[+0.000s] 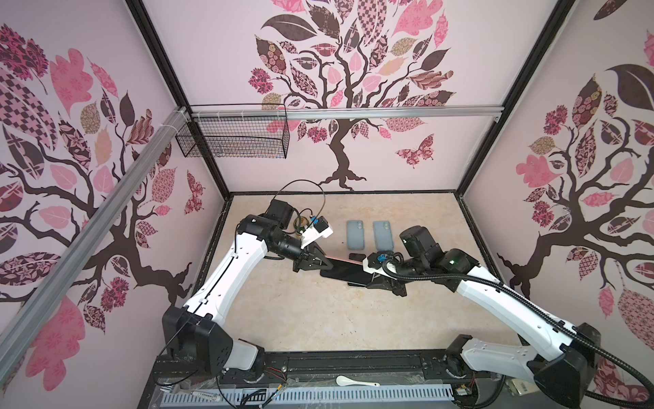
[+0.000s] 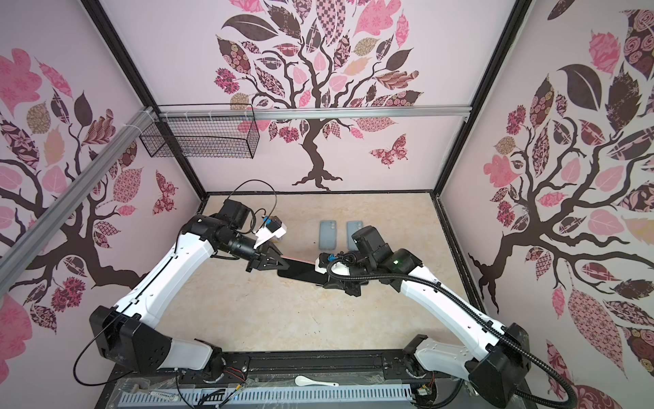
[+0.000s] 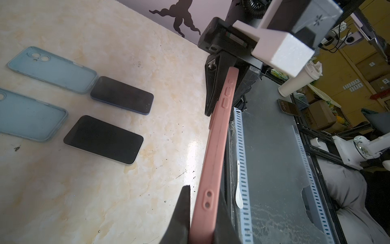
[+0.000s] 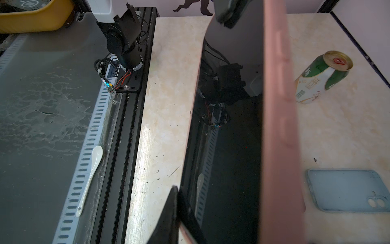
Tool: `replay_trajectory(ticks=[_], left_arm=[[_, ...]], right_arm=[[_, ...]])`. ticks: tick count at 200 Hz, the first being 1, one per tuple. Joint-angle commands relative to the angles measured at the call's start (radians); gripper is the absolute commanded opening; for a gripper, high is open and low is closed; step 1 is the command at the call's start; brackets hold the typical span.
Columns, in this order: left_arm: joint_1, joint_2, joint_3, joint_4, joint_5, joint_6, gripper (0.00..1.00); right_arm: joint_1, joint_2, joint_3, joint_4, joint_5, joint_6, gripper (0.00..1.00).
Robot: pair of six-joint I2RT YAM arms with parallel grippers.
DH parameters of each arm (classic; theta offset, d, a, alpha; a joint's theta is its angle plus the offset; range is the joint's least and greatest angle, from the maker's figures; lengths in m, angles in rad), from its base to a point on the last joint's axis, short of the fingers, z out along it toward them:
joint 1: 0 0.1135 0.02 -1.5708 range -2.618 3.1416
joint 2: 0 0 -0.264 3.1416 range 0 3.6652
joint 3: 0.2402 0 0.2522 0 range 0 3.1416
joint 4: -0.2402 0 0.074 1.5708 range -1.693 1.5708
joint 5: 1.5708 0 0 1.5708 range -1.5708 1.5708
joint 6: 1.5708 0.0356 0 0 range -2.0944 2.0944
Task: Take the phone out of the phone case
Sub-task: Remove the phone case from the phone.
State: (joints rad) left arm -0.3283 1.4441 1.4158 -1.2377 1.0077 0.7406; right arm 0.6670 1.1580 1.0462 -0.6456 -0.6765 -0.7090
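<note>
In both top views the pink silicone phone case (image 1: 348, 260) with the black-screened phone (image 1: 345, 272) in it hangs above the middle of the marbled bench (image 1: 318, 318). The left gripper (image 1: 327, 265) is pinching one end and the right gripper (image 1: 369, 279) the other.

In the left wrist view the case stands on edge, its button side showing. The left gripper's jaws are clamped across its thickness. Two pale blue empty cases (image 3: 52, 69) and two bare dark phones (image 3: 122, 95) lie below, toward the far edge of the bench.

In the right wrist view the glass fills the case; I cannot tell whether any corner has lifted. A green and white can (image 4: 322, 76) stands beyond it.

To do this step well, I judge that one gripper should hold the soft rim alone. The other should peel a corner back, then push the phone out through the camera hole. That work belongs low over bare bench, so a slip costs little.
</note>
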Motion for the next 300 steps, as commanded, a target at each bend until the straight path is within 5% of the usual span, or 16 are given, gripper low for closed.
replay_trajectory(ticks=[1,38,85,201,300], left_arm=[[0.021,0.077,0.040,0.121,-0.141,-0.158,0.00],[0.021,0.038,0.030,0.126,-0.095,-0.123,0.00],[0.035,-0.107,-0.091,0.329,-0.110,-0.239,0.00],[0.058,-0.102,-0.081,0.331,-0.071,-0.258,0.00],[0.091,-0.117,-0.080,0.317,-0.072,-0.237,0.00]], right_arm=[[0.126,-0.078,0.064,0.186,-0.235,-0.104,0.00],[0.127,-0.105,0.022,0.261,-0.258,-0.037,0.02],[0.127,-0.174,-0.066,0.430,-0.243,0.087,0.07],[0.126,-0.187,-0.077,0.458,-0.268,0.124,0.30],[0.126,-0.165,-0.042,0.368,-0.273,0.090,0.31]])
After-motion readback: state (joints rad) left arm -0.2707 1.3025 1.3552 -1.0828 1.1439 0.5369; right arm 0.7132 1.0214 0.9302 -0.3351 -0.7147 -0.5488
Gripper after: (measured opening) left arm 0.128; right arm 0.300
